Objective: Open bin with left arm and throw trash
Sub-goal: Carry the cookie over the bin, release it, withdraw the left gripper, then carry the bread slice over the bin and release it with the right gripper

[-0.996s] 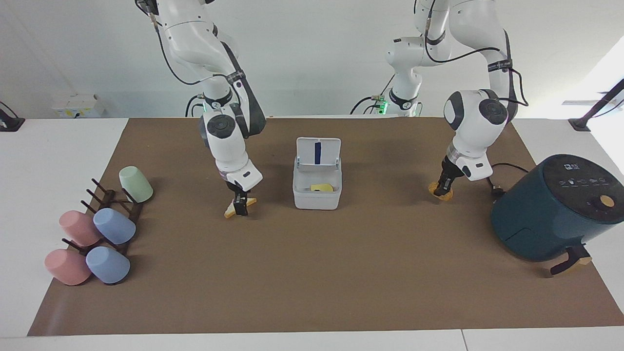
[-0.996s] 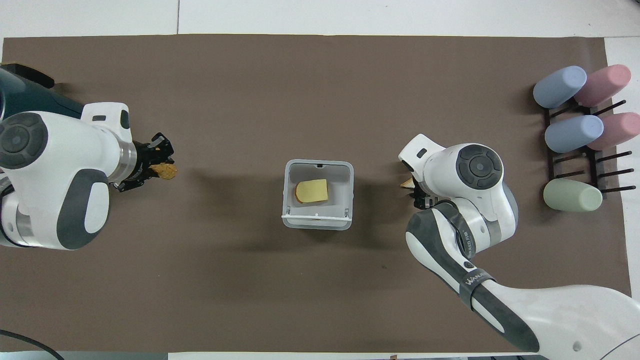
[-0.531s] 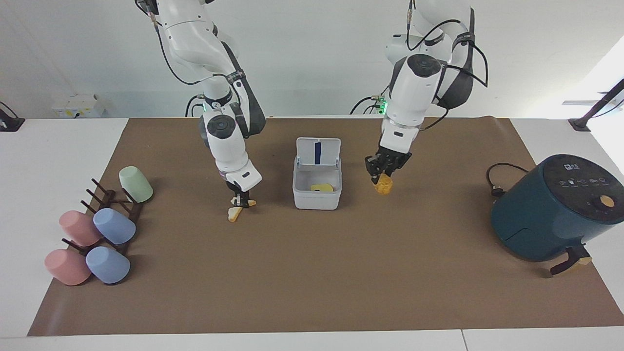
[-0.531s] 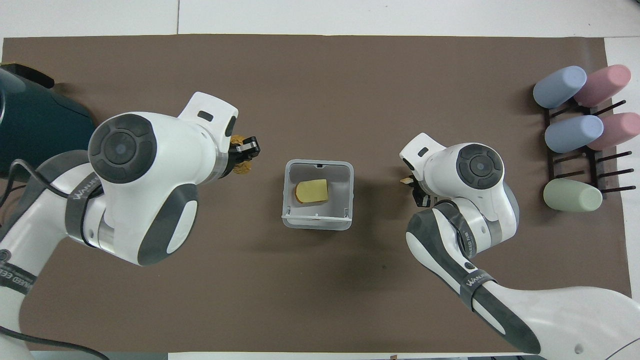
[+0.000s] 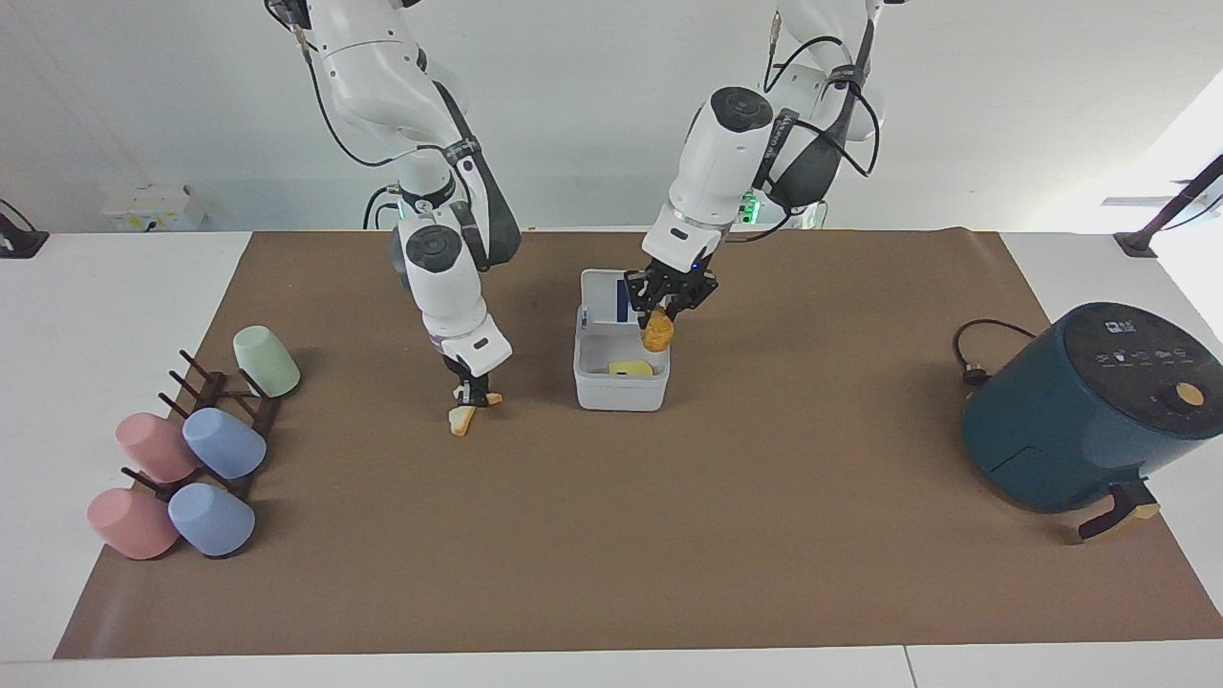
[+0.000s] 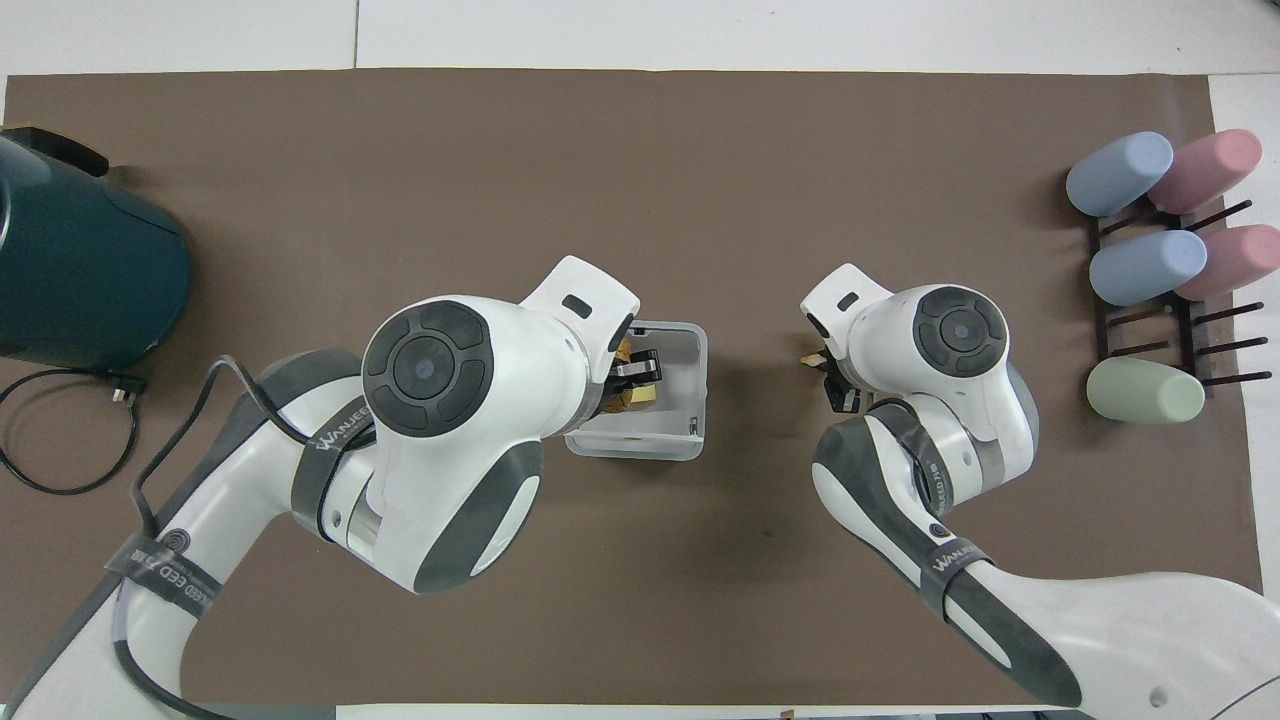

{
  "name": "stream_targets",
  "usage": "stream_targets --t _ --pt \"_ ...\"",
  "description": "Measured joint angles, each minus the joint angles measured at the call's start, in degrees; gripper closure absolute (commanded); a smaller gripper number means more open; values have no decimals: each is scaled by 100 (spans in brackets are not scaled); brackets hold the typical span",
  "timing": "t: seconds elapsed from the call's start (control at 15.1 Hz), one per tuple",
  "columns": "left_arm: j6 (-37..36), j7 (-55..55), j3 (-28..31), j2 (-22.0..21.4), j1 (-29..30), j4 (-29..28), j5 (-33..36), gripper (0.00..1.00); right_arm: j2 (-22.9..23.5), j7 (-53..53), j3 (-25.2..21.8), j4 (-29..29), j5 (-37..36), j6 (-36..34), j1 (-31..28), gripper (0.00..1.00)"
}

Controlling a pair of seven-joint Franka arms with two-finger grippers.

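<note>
The table carries a brown mat bearing the bin, air fryer and cup rack.

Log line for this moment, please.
bin: lid open, yellow piece inside | left claw: holds nugget over bin | right claw: holds bread slice, beside bin

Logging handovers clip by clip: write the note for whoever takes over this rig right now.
Left gripper: shut on the nugget, over the bin.
Right gripper: shut on the bread slice, beside the bin toward the right arm's end, low over the mat.
Bin: lid open, upright; cheese chunk already inside.
Left: release the nugget into the bin, then bring the bread over and drop it.
</note>
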Motion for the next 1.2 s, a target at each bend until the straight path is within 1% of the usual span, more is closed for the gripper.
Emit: stream_targets --t 0.2,0.4,0.53,0.66,0.86,1.0,1.2 --pt "19 43 51 16 -1 2 -7 0 -4 151 -4 304 0 -495 -15 100" --pt "5 53 120 -20 81 25 -7 0 -25 563 -5 844 1 -1268 -52 100" --pt "-157 223 163 -114 314 31 64 0 -51 1052 2 1259 44 -1869 -54 100" --pt "-528 620 189 -271 691 33 142 0 -69 1655 16 1662 401 -2443 -47 100" --pt "-987 1463 224 -581 1395 35 174 0 -80 3020 29 2163 1017 -2975 -17 100" --pt "-1281 1973 240 -789 1799 36 326 0 -79 4132 62 2382 1359 -3093 90 100" --pt "-1617 2551 247 -1008 2309 75 458 0 -76 6128 107 2662 1487 -3111 632 100"
